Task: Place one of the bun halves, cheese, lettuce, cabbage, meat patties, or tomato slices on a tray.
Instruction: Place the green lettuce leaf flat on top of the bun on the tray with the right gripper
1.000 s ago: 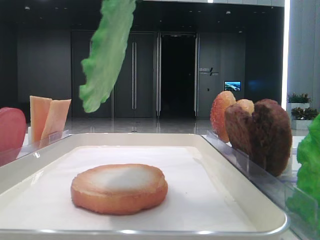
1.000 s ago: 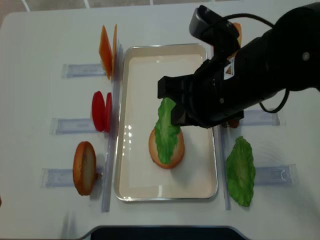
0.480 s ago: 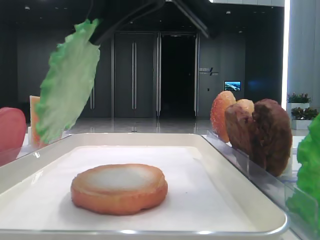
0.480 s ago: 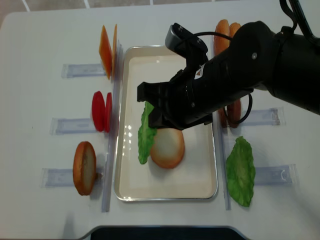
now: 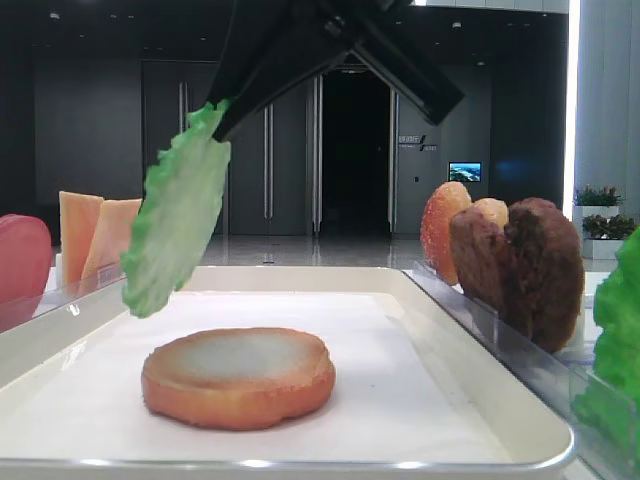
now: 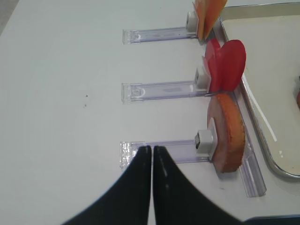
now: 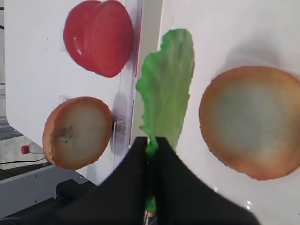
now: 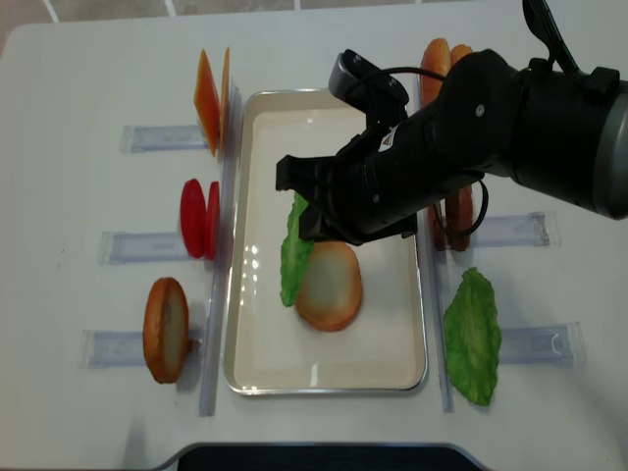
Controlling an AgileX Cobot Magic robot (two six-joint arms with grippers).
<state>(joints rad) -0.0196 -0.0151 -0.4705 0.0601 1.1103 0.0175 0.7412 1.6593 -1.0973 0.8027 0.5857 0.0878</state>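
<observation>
Right pincer (image 7: 151, 149) clamped on the stem end of a lettuce (image 8: 293, 252) leaf, which hangs free over the left-centre part of the tray (image 8: 257, 373), its lower tip above the paper lining just left of the bun half (image 8: 329, 286) lying flat there; in the low exterior view the leaf (image 5: 178, 213) dangles in the upper left, clear of the bun (image 5: 238, 375) in the lower middle. Right wrist view: leaf (image 7: 167, 87) runs up the centre of frame, tray bun (image 7: 252, 127) at right, tomato slices (image 7: 99, 36) at upper left, a second bun half (image 7: 77, 132) on edge at lower left. Left pincer (image 6: 152, 152) closed tight on nothing, tips together at bottom centre of the left wrist view, over bare table (image 6: 61, 93) beside a clear holder strip (image 6: 159, 153). In the overhead view, cheese (image 8: 210, 100) stands upper left of the tray, tomato slices (image 8: 200, 218) mid left, upright bun half (image 8: 166, 329) lower left; a second lettuce leaf (image 8: 472, 336) lies at lower right outside the tray. Meat patties (image 5: 520, 265) stand on edge at right in the low view.
</observation>
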